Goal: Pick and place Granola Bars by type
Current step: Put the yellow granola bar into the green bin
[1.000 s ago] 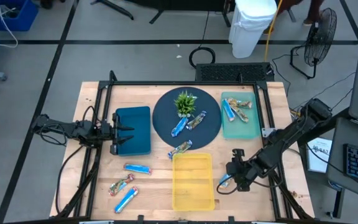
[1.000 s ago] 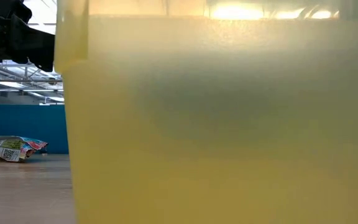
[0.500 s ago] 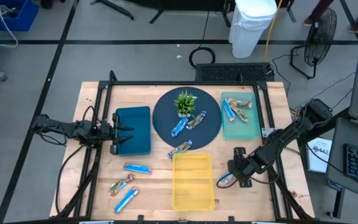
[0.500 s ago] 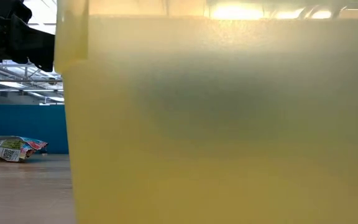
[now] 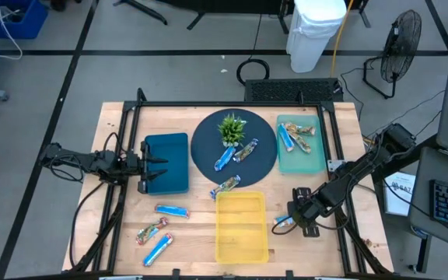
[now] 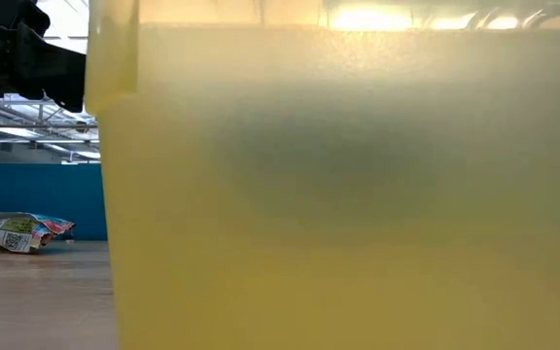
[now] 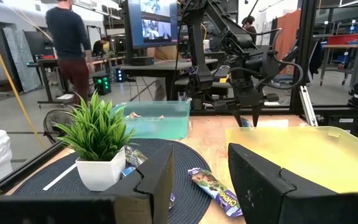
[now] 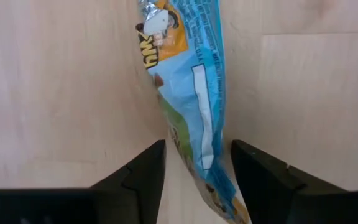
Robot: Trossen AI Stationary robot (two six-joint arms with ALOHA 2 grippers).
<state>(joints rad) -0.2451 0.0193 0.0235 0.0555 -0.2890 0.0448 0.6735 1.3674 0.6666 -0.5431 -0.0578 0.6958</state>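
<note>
Low view: filled almost wholly by the wall of the yellow bin (image 6: pixel 338 194); only one mixed-colour bar (image 6: pixel 17 231) legible, lying flat at the far left on the wood.
Right gripper (image 5: pixel 292 220): lowered to the table (image 5: pixel 201 225) just right of the yellow bin; fingers (image 8: pixel 138 177) apart, one either side of a blue bar (image 8: pixel 191 93), neither visibly pressing it.
Blue bar under right gripper: flat on the wood; long axis running lengthwise down the gap between the fingers; near end cut off at the frame edge; mostly covered by the gripper in the high view.
Left gripper (image 5: pixel 152 165): over the dark blue bin (image 5: pixel 169 155), fingers spread, nothing between them.
Other bars: two on the dark round mat (image 5: pixel 208 152) beside the plant (image 5: pixel 232 128); one at the mat's front edge; several in the teal bin (image 5: pixel 302 159), count unclear; three on bare wood left of the yellow bin.
</note>
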